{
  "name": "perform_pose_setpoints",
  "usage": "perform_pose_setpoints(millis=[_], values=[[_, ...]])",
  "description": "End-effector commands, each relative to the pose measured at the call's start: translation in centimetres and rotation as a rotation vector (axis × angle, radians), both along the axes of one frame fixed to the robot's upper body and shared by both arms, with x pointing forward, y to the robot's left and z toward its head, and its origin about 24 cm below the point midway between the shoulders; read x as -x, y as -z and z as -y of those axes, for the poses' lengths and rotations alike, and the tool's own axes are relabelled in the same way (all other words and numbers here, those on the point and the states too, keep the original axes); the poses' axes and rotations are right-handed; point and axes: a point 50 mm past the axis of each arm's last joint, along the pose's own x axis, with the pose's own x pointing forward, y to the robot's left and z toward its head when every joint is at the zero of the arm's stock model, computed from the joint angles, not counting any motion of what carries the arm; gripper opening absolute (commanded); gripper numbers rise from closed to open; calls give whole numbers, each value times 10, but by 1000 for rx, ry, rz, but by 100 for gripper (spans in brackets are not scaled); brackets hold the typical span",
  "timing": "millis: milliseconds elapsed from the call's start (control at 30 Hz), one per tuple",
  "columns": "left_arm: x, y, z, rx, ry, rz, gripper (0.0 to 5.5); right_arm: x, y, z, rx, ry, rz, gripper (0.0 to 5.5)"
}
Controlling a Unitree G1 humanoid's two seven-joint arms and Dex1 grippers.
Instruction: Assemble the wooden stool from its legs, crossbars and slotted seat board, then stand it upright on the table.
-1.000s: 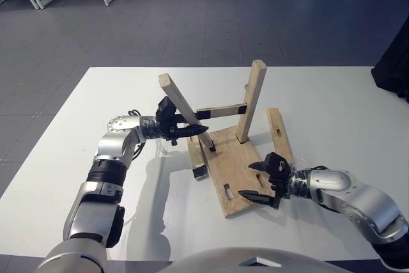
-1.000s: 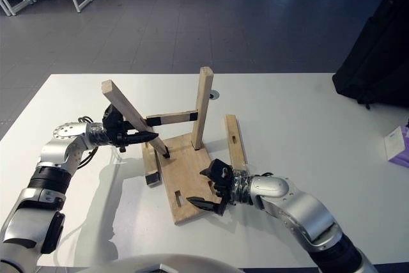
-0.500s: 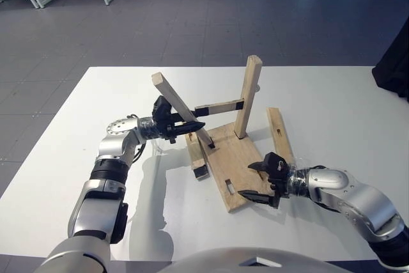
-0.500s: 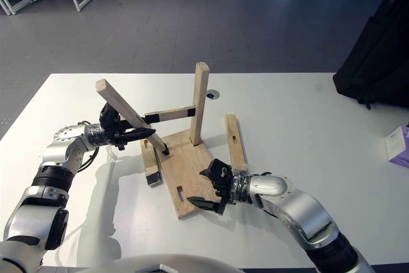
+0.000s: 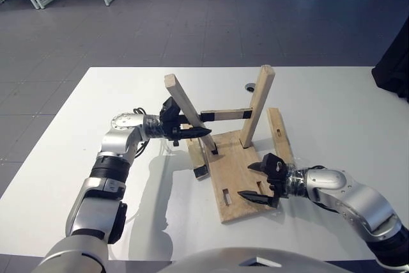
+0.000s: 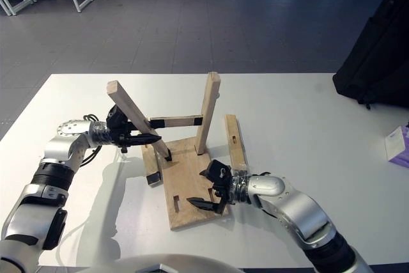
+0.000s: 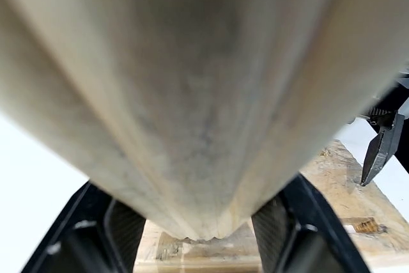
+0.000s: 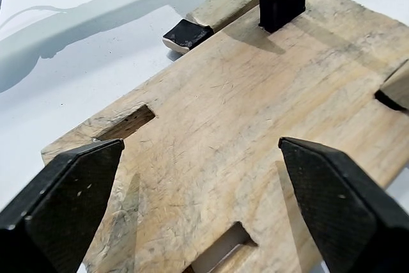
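The slotted seat board [image 5: 233, 174] lies flat on the white table [image 5: 339, 113]. Two legs stand in it: a tilted leg [image 5: 186, 110] on the left and a nearly upright leg [image 5: 257, 103] on the right, joined by a crossbar [image 5: 225, 114]. My left gripper [image 5: 193, 132] is shut on the tilted leg [image 7: 192, 94], one finger [image 7: 96, 228] on each side. My right gripper [image 5: 254, 182] is open, spanning the board's front right part [image 8: 255, 132]; its fingers [image 8: 64, 196] hold nothing. A loose slotted leg [image 5: 280, 133] lies to the right of the board. Another piece [image 5: 197, 158] pokes out from under its left edge.
A round cable hole [image 5: 249, 85] sits in the table behind the stool. At the far right a black bag [image 6: 377, 62] stands off the table, and a small white and purple box [image 6: 397, 145] lies near that edge. Open tabletop lies to the left and front.
My left gripper has nudged the tilted leg left and then back right, and both legs, the crossbar and the board shifted with it. The right gripper has hardly moved.
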Motion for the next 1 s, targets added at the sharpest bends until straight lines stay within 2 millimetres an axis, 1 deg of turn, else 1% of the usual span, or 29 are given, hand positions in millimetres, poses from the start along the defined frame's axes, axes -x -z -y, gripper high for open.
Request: perform_pose_setpoints(millis=[33,200,300,467,600,733,833,933,967,1000], values=[[3,24,-16,-153,-88,-123,204,-1,-3,0,-3,5,25,447],[0,34,-26,-167,-155,-166,204,-2,-3,-2,-4,2,27,447],[0,38,-26,-219,-135,-163,204,-3,-3,-1,-3,4,28,447],[1,38,-25,-291,-92,-196,204,-3,-3,-1,-7,6,29,447],[-9,41,-30,-291,-219,-248,204,-2,-3,-2,-9,5,29,447],[-12,46,-31,-312,-271,-274,204,-2,-4,-2,-10,0,31,447],[-12,48,-29,-368,-243,-231,204,-2,-4,-2,-10,-2,32,447],[-7,53,-25,-462,-170,-156,204,-4,-5,-1,-10,13,37,447],[-5,57,-23,-464,-165,-154,204,-7,-5,-1,-16,35,43,447],[-3,62,-21,-470,-166,-157,204,-15,-9,0,-46,108,52,447]])
